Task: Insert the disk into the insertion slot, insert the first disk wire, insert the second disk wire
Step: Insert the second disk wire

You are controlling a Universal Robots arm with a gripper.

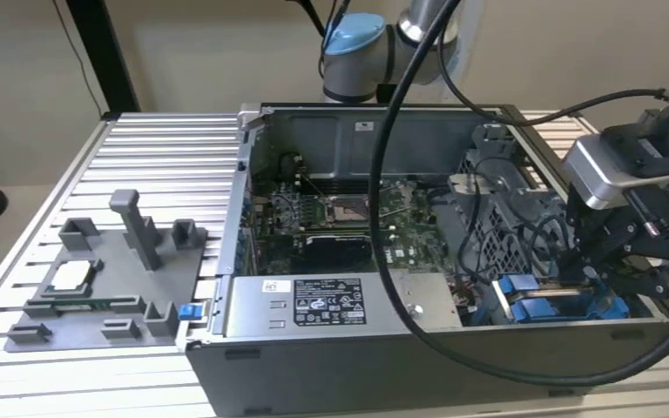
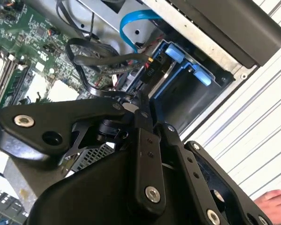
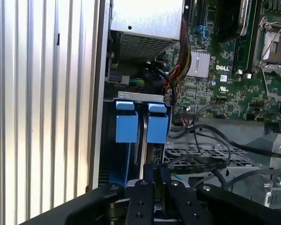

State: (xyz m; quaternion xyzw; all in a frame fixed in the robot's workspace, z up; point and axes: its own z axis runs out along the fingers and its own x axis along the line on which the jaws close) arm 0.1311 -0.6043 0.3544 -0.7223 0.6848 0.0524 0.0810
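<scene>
- Black robot gripper point(image 3: 150, 176): fingers below the bay's blue tabs in the first wrist view; grip state cannot be told.
- Grey metal drive bay with bright blue rails point(image 1: 556, 305): largely in plain view in the exterior view.
- Light-blue flat cable point(image 2: 131, 26): both ends hidden in the second wrist view.
- Person's fingertips point(image 2: 274, 202): cut off at the picture's corner.

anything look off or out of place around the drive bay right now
One oddity: bare fingertips of a person show at the edge of the second wrist view, on the ribbed table close behind the tool. Otherwise the insertion slot with its blue tabs looks straight, and nothing looks spilled or broken.
</scene>
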